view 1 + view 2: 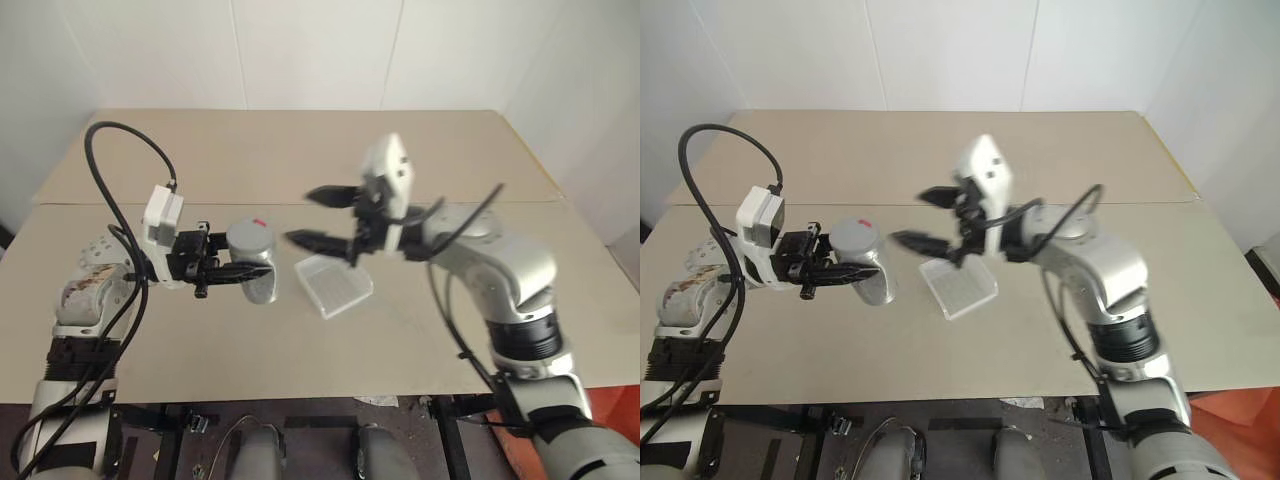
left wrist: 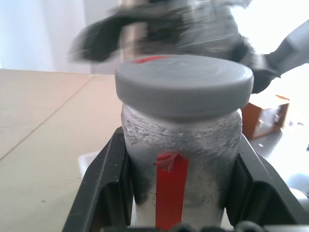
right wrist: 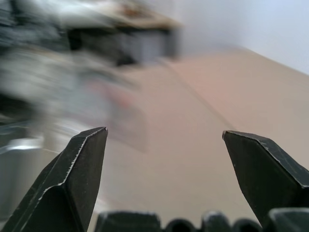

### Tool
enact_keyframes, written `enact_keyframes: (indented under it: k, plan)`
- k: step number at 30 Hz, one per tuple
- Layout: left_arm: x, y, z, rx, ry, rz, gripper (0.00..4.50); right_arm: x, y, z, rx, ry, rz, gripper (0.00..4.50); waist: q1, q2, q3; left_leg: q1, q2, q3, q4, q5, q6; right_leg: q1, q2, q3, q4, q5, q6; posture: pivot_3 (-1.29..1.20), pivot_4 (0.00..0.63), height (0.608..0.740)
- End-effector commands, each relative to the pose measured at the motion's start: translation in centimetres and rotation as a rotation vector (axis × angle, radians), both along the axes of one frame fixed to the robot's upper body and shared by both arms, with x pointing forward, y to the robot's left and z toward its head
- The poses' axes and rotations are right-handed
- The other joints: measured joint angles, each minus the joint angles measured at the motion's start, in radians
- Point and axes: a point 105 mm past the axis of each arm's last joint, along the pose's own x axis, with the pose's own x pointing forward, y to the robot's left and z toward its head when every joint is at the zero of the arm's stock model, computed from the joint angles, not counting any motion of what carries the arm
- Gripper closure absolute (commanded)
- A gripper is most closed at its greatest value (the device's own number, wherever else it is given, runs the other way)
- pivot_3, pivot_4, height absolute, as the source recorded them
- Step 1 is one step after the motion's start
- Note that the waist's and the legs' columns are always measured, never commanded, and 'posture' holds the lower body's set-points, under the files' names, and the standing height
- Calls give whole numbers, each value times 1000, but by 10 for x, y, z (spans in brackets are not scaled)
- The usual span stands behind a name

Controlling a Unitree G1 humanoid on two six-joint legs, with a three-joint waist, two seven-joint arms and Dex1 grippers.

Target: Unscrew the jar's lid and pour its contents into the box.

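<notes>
The broad beige table (image 1: 300, 160) carries the shallow translucent white plastic box (image 1: 334, 285), ready for pouring. Beside it, the left gripper (image 1: 245, 271) clamps the silver-grey cylindrical jar (image 1: 258, 280) upright, steadying it; its flat grey lid (image 1: 250, 236) remains on. The right gripper (image 1: 322, 217) hovers spread wide, empty, apart from the lid.

Two robot arms with smooth silver-grey shells and black ribbed joint bands. Each wrist carries a white boxy camera module, and thick black cables loop from the modules back along the arms. The left pincer (image 1: 262, 272) and right pincer (image 1: 315, 217) each have two black, tapered, pointed fingers on black housings.
</notes>
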Motion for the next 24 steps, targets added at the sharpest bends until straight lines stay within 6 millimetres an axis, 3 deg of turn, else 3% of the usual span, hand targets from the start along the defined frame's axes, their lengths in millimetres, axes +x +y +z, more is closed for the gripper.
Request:
enact_keyframes:
  k: [1,6,13,24]
  plan:
    - [-7,0,12,-11,-48,-22,2519,-5,-4,17,20,-89,17,100,-2,0,0,0,0,0,0,0,0,0,0,0,0,0,0,0,150,740]
    - [-2,0,10,-17,-51,5,2519,-12,-4,21,8,-120,54,100,-7,0,0,0,0,0,0,0,0,0,1,1,0,0,0,0,150,740]
    - [15,-16,3,-42,-48,0,2519,-38,19,34,10,-176,209,100,-2,0,0,0,0,0,0,0,0,0,0,0,0,0,0,0,150,740]
    - [27,-31,8,-46,-82,-58,2519,-44,56,36,7,-211,270,100,-4,0,0,0,0,0,0,0,0,0,1,0,0,0,0,0,150,740]
